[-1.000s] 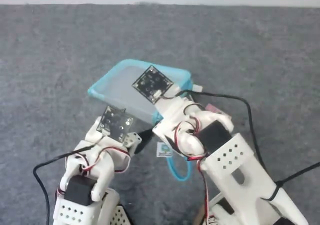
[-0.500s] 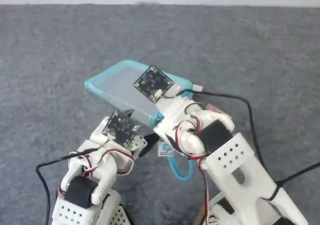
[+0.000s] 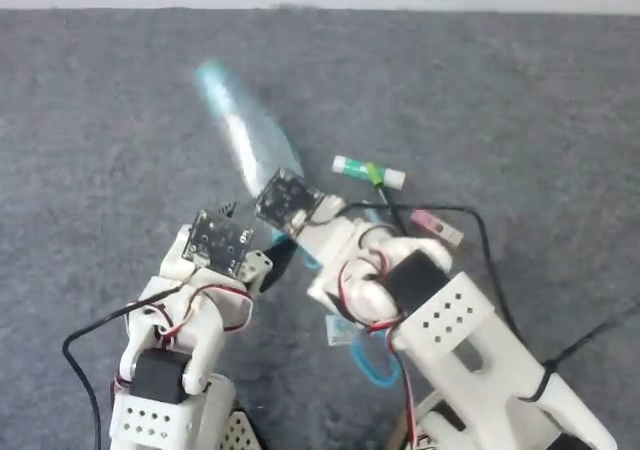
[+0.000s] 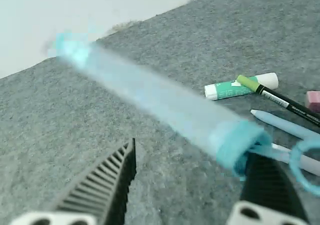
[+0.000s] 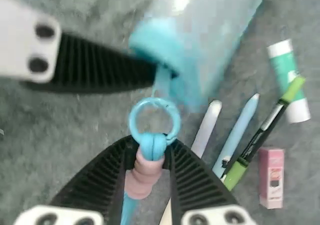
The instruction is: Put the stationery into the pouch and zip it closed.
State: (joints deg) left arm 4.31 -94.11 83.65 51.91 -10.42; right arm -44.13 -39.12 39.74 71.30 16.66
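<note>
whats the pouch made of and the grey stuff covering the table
The pouch is probably soft translucent plastic, pale blue, slightly glossy; the grey behind shows through it, though it is blurred. The table cover looks like felt or low carpet, matte, with a fuzzy flecked texture.

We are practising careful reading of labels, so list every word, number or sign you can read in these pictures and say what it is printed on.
No text can be read.
Glue stick: label print, too blurred.
Green-capped pen: print on the black barrel, too small.
Pink eraser: dark print on its wrapper, too blurred.
White tag beside the pouch: a round mark, too small.
</note>
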